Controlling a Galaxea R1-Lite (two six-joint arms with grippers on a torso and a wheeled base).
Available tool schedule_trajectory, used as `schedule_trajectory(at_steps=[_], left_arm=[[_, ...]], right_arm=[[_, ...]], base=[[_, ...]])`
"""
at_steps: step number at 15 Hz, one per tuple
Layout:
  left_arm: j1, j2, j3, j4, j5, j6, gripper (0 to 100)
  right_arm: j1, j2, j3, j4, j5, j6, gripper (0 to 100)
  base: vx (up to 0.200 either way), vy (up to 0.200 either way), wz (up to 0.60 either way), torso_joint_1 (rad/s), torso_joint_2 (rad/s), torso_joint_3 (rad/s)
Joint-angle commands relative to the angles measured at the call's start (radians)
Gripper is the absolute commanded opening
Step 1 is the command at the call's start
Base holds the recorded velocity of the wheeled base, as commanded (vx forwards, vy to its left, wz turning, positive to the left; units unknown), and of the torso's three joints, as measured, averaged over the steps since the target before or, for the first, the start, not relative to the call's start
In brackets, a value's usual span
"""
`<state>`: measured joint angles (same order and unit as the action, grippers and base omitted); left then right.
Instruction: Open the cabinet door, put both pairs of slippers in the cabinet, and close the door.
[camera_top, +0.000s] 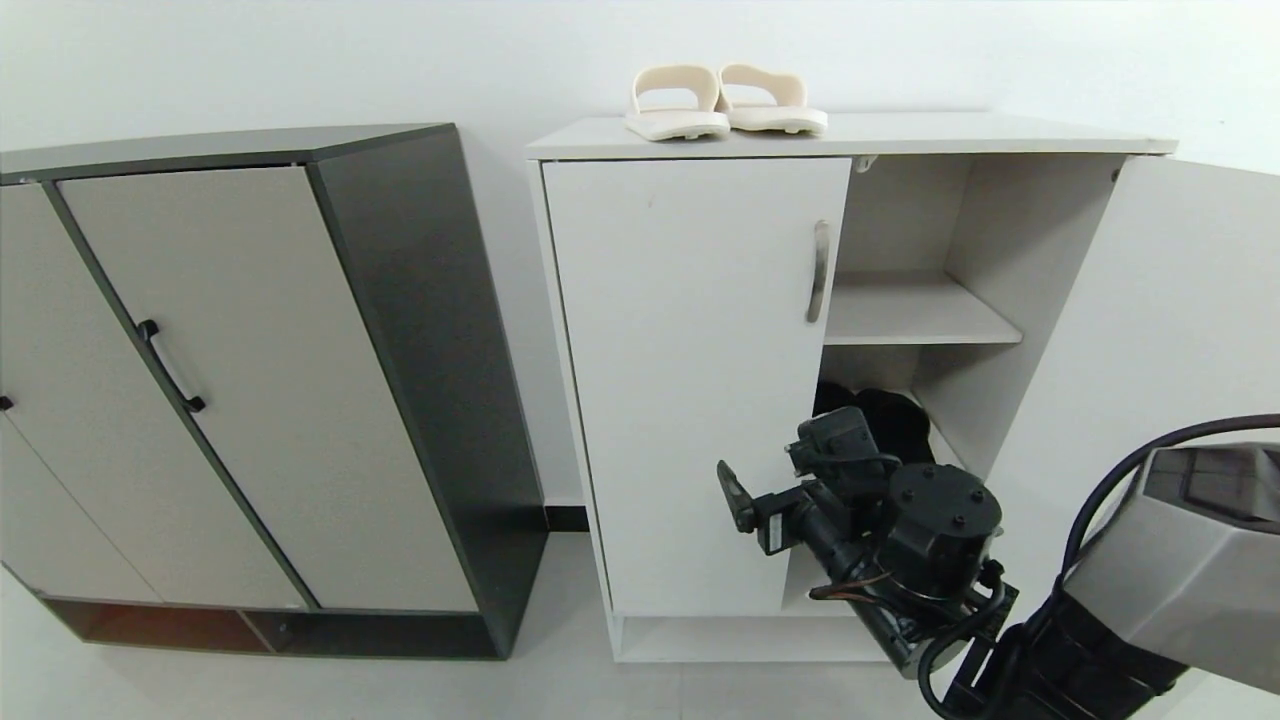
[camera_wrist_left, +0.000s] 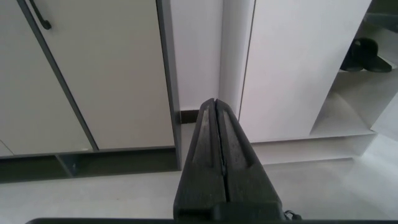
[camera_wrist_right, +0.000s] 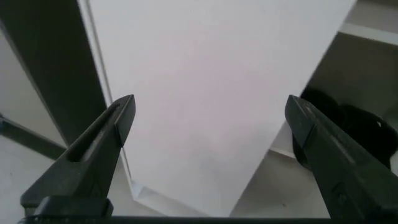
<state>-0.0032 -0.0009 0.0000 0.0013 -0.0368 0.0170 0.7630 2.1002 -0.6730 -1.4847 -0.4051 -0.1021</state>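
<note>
White wooden cabinet (camera_top: 690, 380), right door (camera_top: 1150, 340) open, cream slippers (camera_top: 725, 100) on top, black slippers (camera_top: 890, 420) on lower shelf, right gripper (camera_wrist_right: 210, 106) released, left gripper (camera_wrist_left: 216, 109) clenched

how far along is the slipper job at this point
About halfway. Done: the right door stands open and the black slippers lie on the lower shelf inside. In hand: nothing; the right pincer is open in front of the closed left door, and the left pincer is shut and empty. Left: the cream slippers on the cabinet top go in, then the door gets closed.
</note>
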Motion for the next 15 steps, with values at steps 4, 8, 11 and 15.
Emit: schedule_trajectory(at_steps=[4,8,11,15], left_arm=[[0.000,0.001,0.000,0.000,0.000,-0.002,0],[0.000,0.001,0.000,-0.001,0.000,-0.002,0],[0.000,0.001,0.000,-0.001,0.000,-0.002,0],[0.000,0.001,0.000,0.000,0.000,-0.002,0]], right_arm=[[0.007,-0.052,-0.007,0.038,0.040,-0.019,100],[0.006,-0.048,-0.013,0.037,0.042,-0.030,100],[0.007,-0.049,-0.014,0.038,0.040,-0.031,100],[0.009,-0.049,-0.013,0.037,0.040,-0.031,100]], base=[[0.000,0.000,0.00,0.000,0.00,0.000],[0.000,0.000,0.00,0.000,0.00,0.000],[0.000,0.000,0.00,0.000,0.00,0.000],[0.000,0.000,0.00,0.010,-0.16,-0.260]])
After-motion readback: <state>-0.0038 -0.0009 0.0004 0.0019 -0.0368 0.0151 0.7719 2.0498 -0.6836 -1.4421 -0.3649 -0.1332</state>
